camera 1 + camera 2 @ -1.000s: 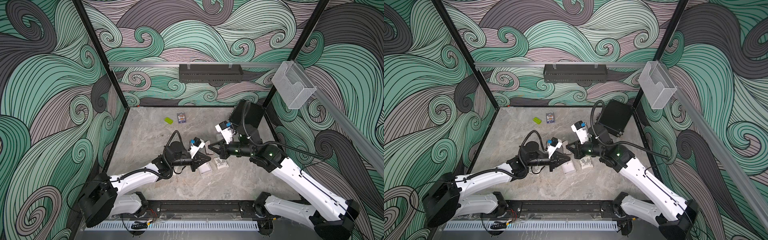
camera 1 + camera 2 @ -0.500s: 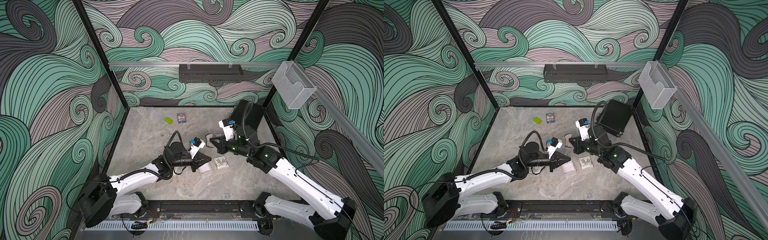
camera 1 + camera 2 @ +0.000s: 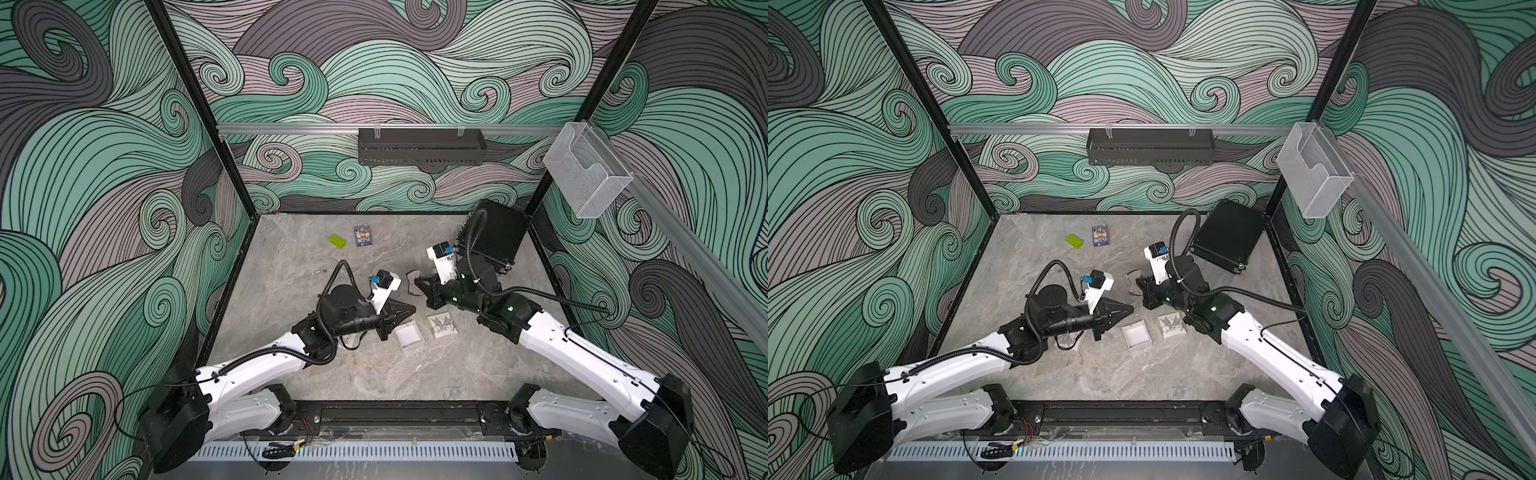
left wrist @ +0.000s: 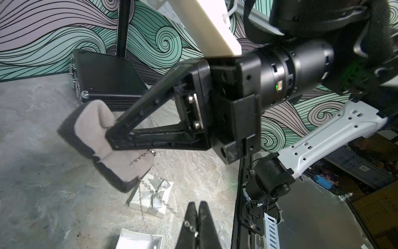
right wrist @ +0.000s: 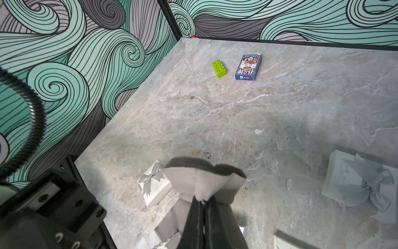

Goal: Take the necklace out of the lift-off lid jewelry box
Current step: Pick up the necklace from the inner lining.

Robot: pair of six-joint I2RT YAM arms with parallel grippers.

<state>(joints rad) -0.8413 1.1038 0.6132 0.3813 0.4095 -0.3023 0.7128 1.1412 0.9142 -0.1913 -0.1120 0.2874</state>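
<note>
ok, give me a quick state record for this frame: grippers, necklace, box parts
left gripper: shut on necklace chain
right gripper: shut on grey velvet insert, held above the table
necklace chain: strung from insert to left gripper
box base: open, on table
bow-topped lid: off, beside base
clutter: green brick, playing-card pack, far side of table
</note>
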